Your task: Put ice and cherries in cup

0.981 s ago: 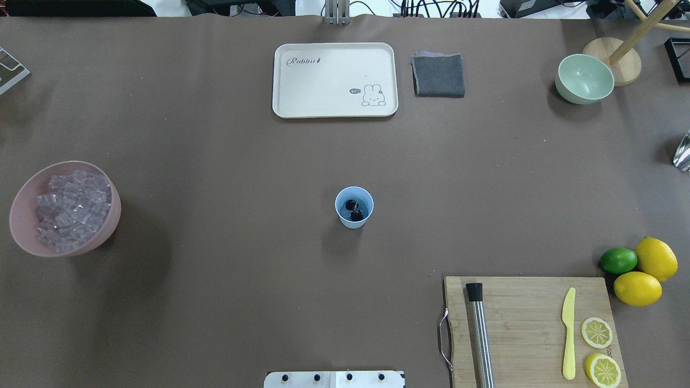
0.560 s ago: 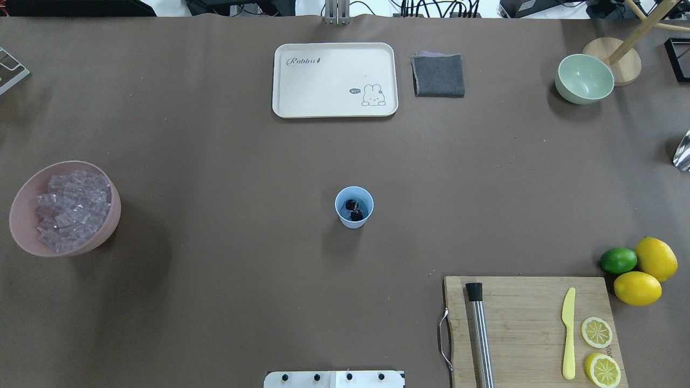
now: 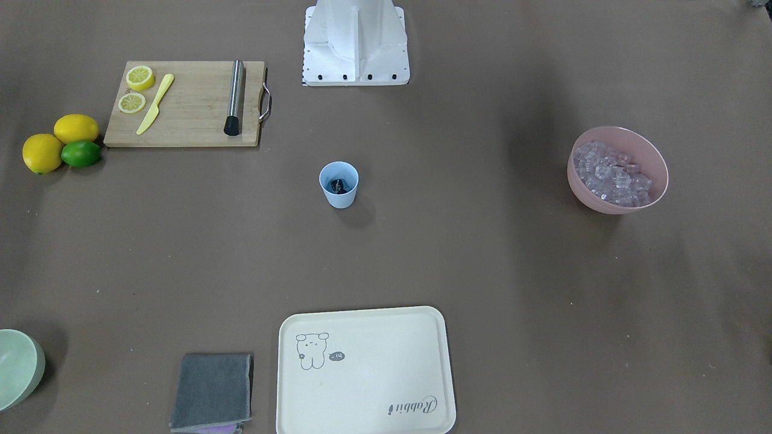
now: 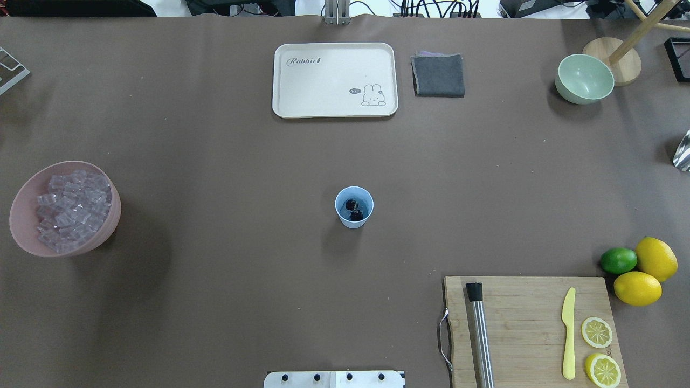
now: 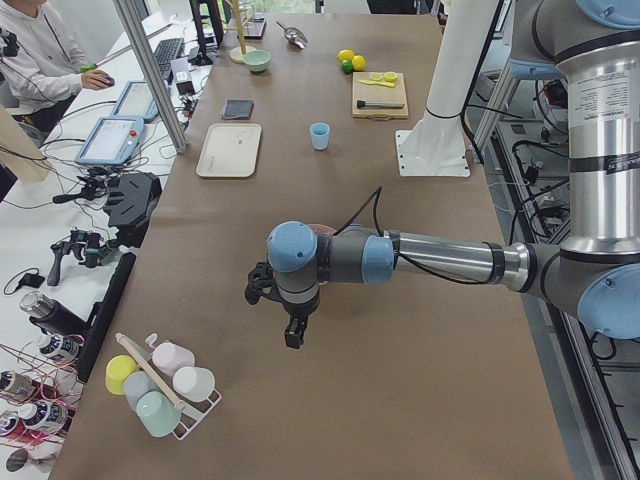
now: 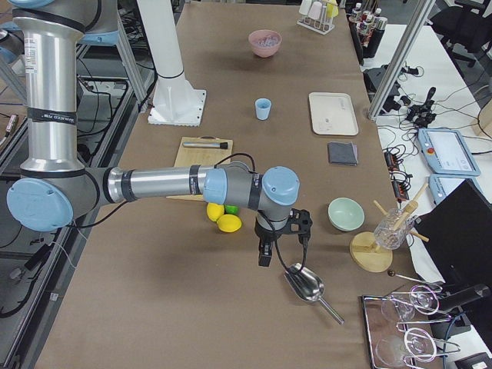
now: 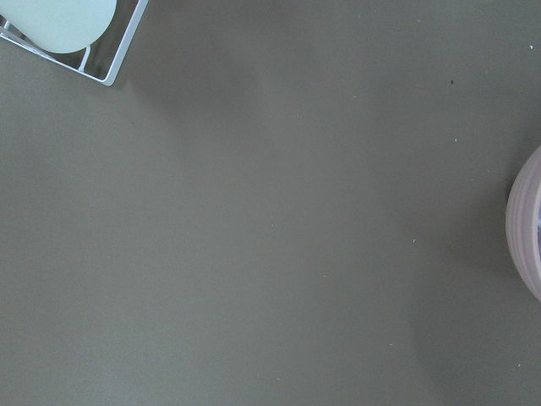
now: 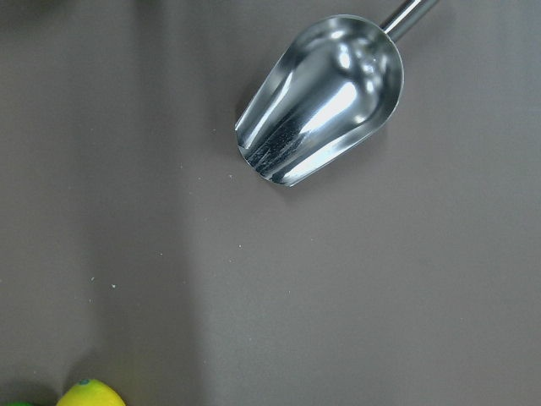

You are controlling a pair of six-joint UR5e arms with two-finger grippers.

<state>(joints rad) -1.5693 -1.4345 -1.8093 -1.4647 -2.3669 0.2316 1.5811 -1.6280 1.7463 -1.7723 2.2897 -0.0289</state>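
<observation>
Jaws on left gripper [image 5: 290, 336], right gripper [image 6: 265, 256]: both open. Cherries [image 4: 353, 210] lay inside cup [image 4: 353, 224]; ice [image 4: 73, 210] sat in pink bowl [image 4: 22, 211], well apart from cup. Risk: slick cubes could slip, tip light cup.

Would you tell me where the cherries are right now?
In the overhead view, the cherries lie inside the cup, which stands alone mid-frame between the tray and the robot's base.
</observation>
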